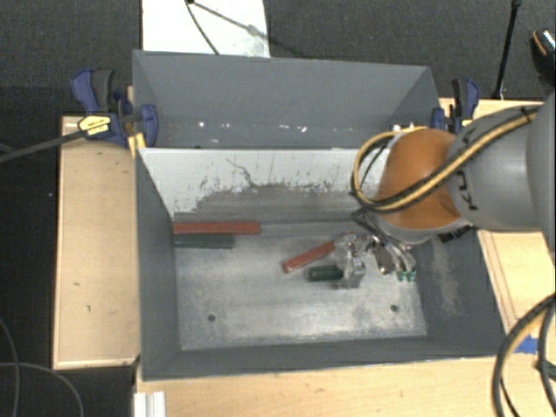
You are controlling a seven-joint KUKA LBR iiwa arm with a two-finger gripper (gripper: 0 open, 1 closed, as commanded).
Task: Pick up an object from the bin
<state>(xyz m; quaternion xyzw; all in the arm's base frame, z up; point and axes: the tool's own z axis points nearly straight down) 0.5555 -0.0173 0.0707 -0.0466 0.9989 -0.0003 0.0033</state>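
Where the gripper stands: I read the gripper [354,266] low over the floor of the bin [261,328], under the arm's orange cover [417,181].
Nearest thing: a small dark green block [325,274] lies flat on the floor, directly on the view-left side of the jaws. Its near end is just beside or touching them; I cannot tell which.
Second thing: a short red-brown stick [308,256] lies tilted, up and to the view-left of the jaws. It runs just above the green block, with its raised end nearest the gripper.
Jaw state: I cannot tell whether the jaws stand apart or together; the metal parts at the tip merge.
Hold: I cannot tell whether the green block sits between the jaws.
Farther things: a long red-brown bar [217,228] and a dark green bar [204,241] lie side by side, touching. Both are well apart from the jaws on the view-left, at the foot of the back wall.
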